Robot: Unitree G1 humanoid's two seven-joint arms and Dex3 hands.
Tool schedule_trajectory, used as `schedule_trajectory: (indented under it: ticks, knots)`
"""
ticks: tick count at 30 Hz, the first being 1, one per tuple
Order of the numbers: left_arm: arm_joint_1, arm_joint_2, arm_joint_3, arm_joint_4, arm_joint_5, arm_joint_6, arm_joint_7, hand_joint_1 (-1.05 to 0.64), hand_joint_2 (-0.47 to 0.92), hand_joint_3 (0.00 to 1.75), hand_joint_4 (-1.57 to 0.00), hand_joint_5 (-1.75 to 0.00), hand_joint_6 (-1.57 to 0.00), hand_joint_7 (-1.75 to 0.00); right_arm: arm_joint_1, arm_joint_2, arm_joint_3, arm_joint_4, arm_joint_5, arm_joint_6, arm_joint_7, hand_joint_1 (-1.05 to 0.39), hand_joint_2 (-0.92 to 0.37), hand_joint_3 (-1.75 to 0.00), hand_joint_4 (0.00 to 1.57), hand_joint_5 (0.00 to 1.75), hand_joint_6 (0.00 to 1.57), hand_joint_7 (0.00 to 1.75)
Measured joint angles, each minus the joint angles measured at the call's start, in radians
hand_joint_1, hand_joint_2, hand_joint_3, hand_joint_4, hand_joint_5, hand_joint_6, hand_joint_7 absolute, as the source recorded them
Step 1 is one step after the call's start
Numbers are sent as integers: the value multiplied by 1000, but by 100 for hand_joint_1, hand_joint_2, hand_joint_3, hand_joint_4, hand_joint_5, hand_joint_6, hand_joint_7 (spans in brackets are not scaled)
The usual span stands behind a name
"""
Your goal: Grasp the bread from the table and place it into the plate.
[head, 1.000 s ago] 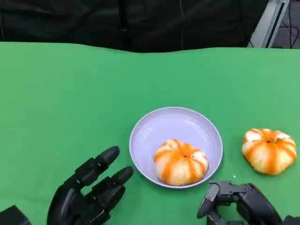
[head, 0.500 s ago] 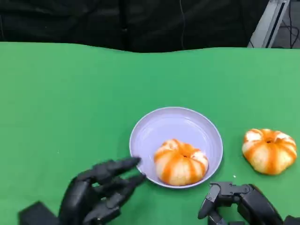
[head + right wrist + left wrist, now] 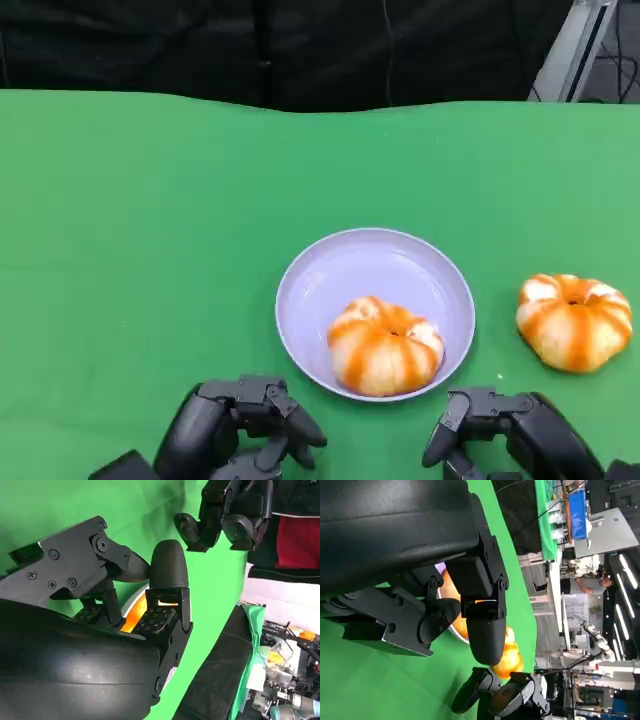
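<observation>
Bread roll near bench's right edge looks light, soft, squashable: cup sides gently w/ right hand, now empty w/ fingers curled, like left hand.

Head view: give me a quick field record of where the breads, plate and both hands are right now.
plate: lilac, centre of green table
bread in plate: sits in the near part of the plate
bread on table: right of the plate, apart from it
left hand: near edge, left of the plate, fingers curled in, holding nothing
right hand: near edge, below the gap between plate and loose bread, holding nothing
</observation>
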Motion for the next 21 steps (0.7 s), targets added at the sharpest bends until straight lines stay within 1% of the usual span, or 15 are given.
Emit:
schedule_trajectory:
  ticks: [1,2,4,8,16,21]
  knots:
    - [-1,0,-1,5,3,-1,7,1,58,105,-92,-147,-104,-113,0,0,0,0,0,0,0,-12,-64,-91,79,148,85,114]
    - [-1,0,-2,7,7,-1,10,-1,57,110,-91,-151,-102,-119,0,0,0,0,0,0,0,-13,-64,-91,79,148,85,114]
    - [-1,3,-5,9,18,-7,19,-1,56,114,-91,-154,-100,-123,0,0,-1,0,0,0,0,-14,-64,-91,80,148,85,115]
    - [-3,10,-6,12,31,-17,37,-2,56,116,-90,-156,-99,-126,0,0,-4,0,0,0,0,-14,-64,-91,80,148,85,114]
    - [-13,14,-8,18,33,-24,55,-1,57,115,-91,-156,-98,-127,0,0,-5,0,0,0,0,-14,-64,-91,80,147,85,113]
    - [-14,14,-9,18,31,-24,58,-1,56,113,-91,-153,-99,-123,0,0,-5,0,0,0,0,-14,-64,-91,80,147,85,114]
